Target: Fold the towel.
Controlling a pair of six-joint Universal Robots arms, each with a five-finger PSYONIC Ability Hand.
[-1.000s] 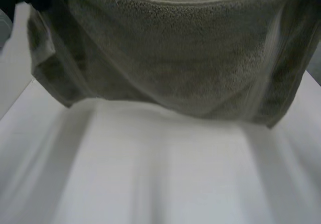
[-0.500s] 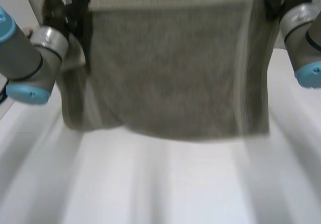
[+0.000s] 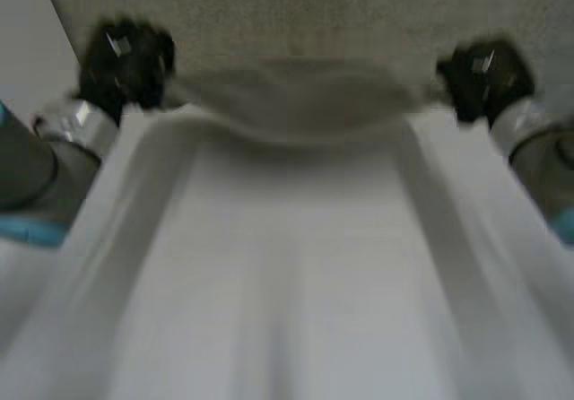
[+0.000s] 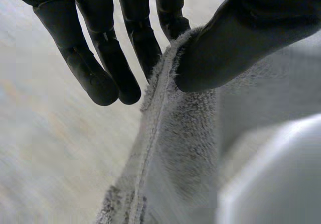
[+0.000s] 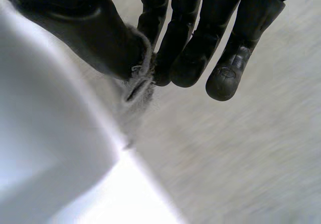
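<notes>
From my station the towel is held up in the air over the far part of the table, toward 12 o'clock in the head view, and its near edge sags in a soft roll between the two hands. The left hand sits at about 10 o'clock and the right hand at about 2 o'clock, each at one end of that roll. In the left wrist view I see the thumb pressing the towel's hem against the side of the fingers, so that hand is gripping the edge. In the right wrist view the thumb and the nearest fingers nip a small tuft of towel between their tips, so that hand has hold of it as well. I judge that I am swinging the towel out to lay it on the table, before any fold: the edge is gathered and held at both ends, but nothing is laid flat or let go yet. Setting it down, releasing, and all the folding remain.
</notes>
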